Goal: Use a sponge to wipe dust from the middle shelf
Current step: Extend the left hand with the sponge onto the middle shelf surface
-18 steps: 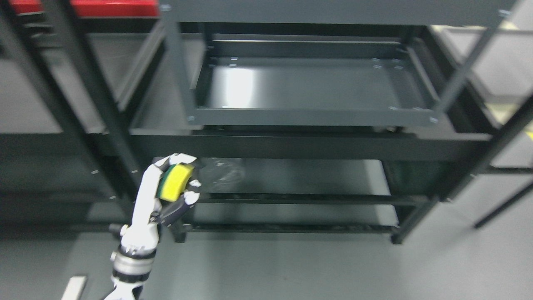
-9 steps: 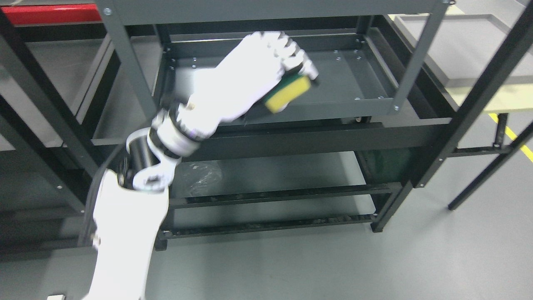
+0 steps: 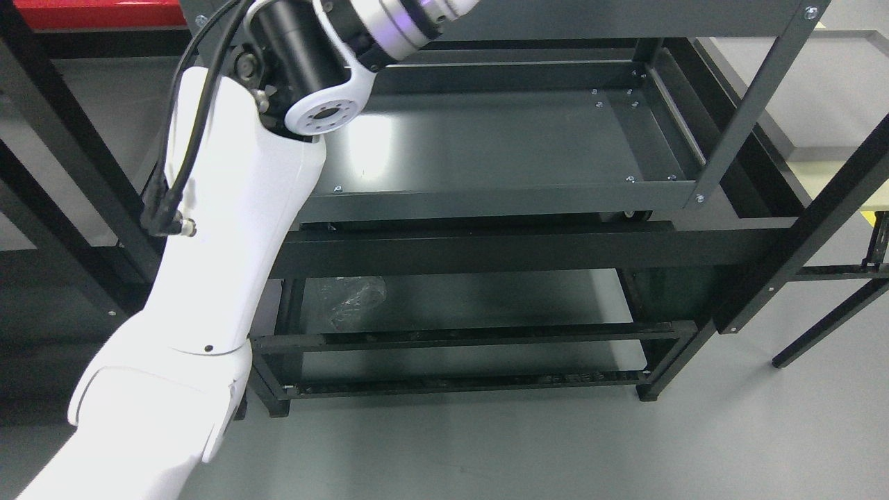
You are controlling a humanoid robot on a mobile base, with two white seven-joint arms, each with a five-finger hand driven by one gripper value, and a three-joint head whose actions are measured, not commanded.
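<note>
Floor (image 3: 486, 451) nearest, grey, bare in front of rack. Left arm (image 3: 229, 208) comes up from lower-left corner, white forearm shell w/ black cable along its outer side, elbow/wrist joint at approx top centre-left, then runs out of frame past top edge. Left hand itself not in view, so can't tell if fingers are apart, together or clamped on anything. Sponge not visible anywhere in frame; presumably w/ the hand above the top edge, but that's a guess. Right arm not in view.

Behind arm: bottom shelf (image 3: 458, 298) w/ crumpled clear plastic (image 3: 347, 295) at its left end. Above that a dark crossbeam (image 3: 521, 250), then middle shelf (image 3: 500, 139), a shallow grey tray w/ raised lip, bare, w/ light glare on its left part. Upright post (image 3: 753, 104) at right front corner. Farther back, red strip (image 3: 90, 12) top left, pale surface (image 3: 826, 90) far right.

Risks, as judgement: arm sits v. close to rack's left front post and upper shelf edge, so swinging down to the tray could knock forearm or cable against frame. Cable could snag on a post. W/ hand off-camera, no visual check on sponge grip; a loose hold could drop sponge onto lower shelf. Raised lip could catch sponge edge on entry, and the wipe may miss the back corners.
</note>
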